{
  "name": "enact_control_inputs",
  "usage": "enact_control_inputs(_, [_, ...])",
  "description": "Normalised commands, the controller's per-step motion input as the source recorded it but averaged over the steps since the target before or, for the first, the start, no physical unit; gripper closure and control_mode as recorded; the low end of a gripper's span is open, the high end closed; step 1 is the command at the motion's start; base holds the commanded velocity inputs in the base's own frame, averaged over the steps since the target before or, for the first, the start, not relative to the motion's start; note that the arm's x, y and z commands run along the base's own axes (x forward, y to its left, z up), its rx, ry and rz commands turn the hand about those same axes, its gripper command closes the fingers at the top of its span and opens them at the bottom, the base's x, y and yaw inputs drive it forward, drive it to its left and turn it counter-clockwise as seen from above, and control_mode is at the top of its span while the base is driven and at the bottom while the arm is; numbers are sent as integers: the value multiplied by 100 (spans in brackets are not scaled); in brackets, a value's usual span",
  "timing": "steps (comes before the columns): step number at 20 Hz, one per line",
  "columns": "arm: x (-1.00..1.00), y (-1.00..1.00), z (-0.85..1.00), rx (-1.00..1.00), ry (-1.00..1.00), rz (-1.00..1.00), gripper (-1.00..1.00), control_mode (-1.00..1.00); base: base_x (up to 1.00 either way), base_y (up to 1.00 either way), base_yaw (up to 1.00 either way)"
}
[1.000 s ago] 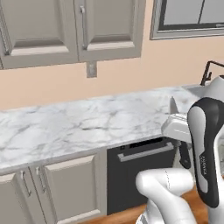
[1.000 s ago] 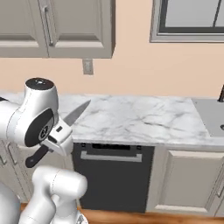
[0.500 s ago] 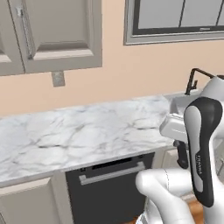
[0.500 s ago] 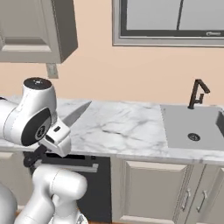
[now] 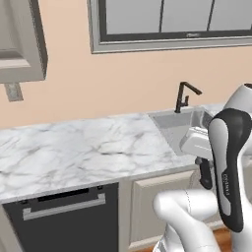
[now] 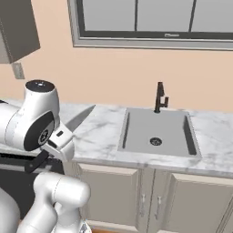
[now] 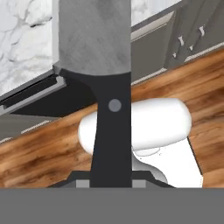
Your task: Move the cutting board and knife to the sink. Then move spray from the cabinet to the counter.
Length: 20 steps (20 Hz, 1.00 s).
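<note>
My gripper (image 6: 53, 144) is shut on the knife (image 6: 80, 119), holding its black handle (image 7: 112, 131) with the silver-grey blade (image 7: 94, 35) pointing up and forward. It hangs in front of the counter (image 6: 102, 132), left of the sink (image 6: 154, 132). In the left base view the gripper (image 5: 201, 158) sits at the arm's left, level with the sink (image 5: 174, 125), the handle (image 5: 204, 174) hanging below it. The wall cabinet (image 5: 19, 44) stands at the upper left with its door shut. The cutting board and the spray are out of view.
A black faucet (image 6: 160, 96) rises behind the basin. A dark dishwasher (image 5: 64, 216) sits under the counter at the left. A window (image 5: 172, 24) runs above the sink. An outlet (image 6: 18, 70) is on the wall. Below the hand lies wooden floor (image 7: 43, 153).
The whole scene has slid left in both base views as the base drove right, bringing the sink and faucet fully into view. The knife stays gripped the same way.
</note>
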Motion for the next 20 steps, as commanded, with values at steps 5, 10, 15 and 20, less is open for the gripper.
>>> enact_control_inputs(5, [0, 0, 0, 0, 0, 0, 100, 100, 50, -100, 22])
enact_control_inputs(10, [0, 0, 0, 0, 0, 0, 100, 100, 64, -49, 17])
enact_control_inputs(15, [0, 0, 0, 0, 0, 0, 100, 100, 79, -61, 15])
enact_control_inputs(20, [0, 0, 0, 0, 0, 0, 100, 100, 47, -89, -9])
